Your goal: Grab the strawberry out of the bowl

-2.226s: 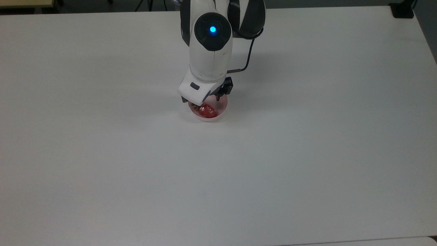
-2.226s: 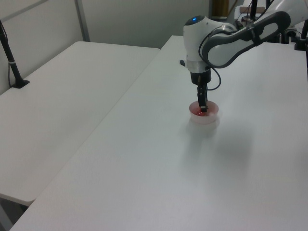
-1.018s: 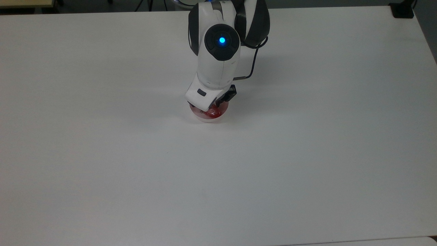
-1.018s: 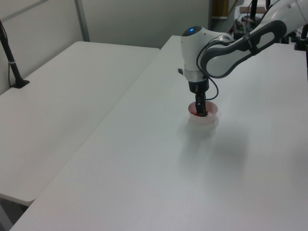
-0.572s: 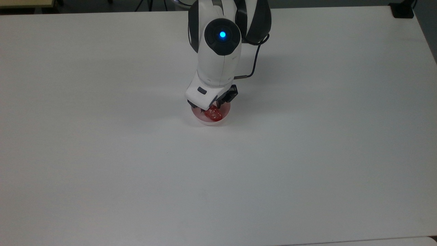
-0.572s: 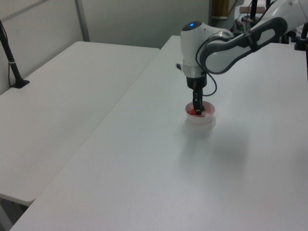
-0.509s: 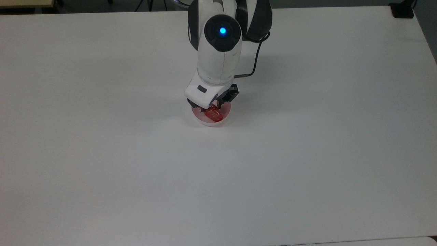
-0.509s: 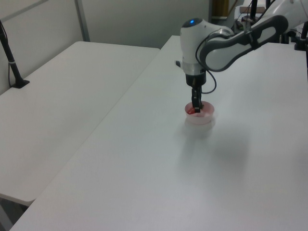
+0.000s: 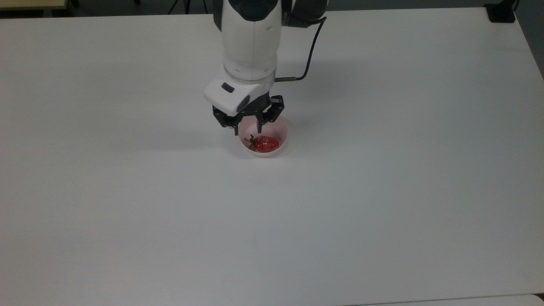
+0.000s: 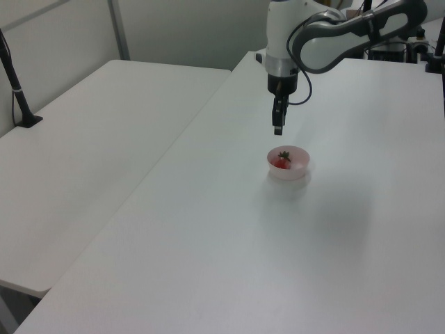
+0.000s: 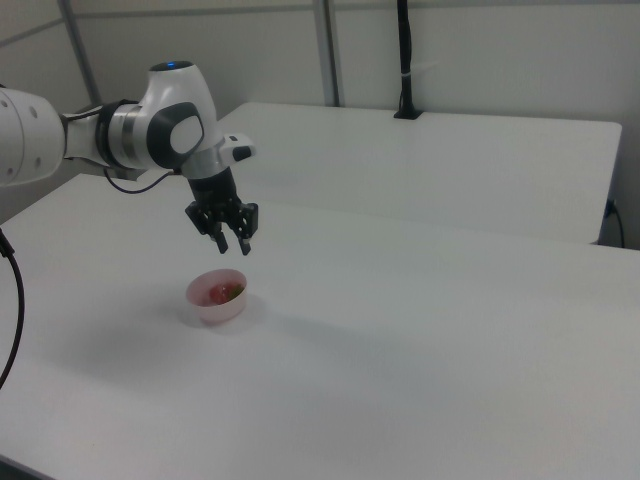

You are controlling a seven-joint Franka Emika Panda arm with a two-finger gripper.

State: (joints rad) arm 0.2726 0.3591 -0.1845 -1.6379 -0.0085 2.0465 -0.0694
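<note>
Strawberry (image 9: 265, 144): red and glossy, lying on its side inside the bowl, with its green cap toward the top view's left; nothing is touching it.
Strawberry, other views: a small red shape low in the bowl in the left view (image 10: 281, 161) and in the right view (image 11: 221, 292).
Bowl (image 9: 280, 127): small, round, pale pink, standing upright on the table; also in the left view (image 10: 300, 165) and the right view (image 11: 206, 307).
Gripper (image 9: 247, 128): empty, its two black fingers spread apart and pointing down; it hangs well above the bowl, clear of the rim, as the left view (image 10: 277, 128) and right view (image 11: 234, 244) make plain.
Gripper position: in the top view it sits over the bowl's upper left edge.
Arm (image 9: 250, 42): white with black joints, reaching in from the top view's upper edge, with a black cable (image 9: 309, 55) looping beside it.
Table (image 9: 382, 191): wide, white and plain.
Second table (image 10: 90, 153): white, alongside, at the left view's left.
</note>
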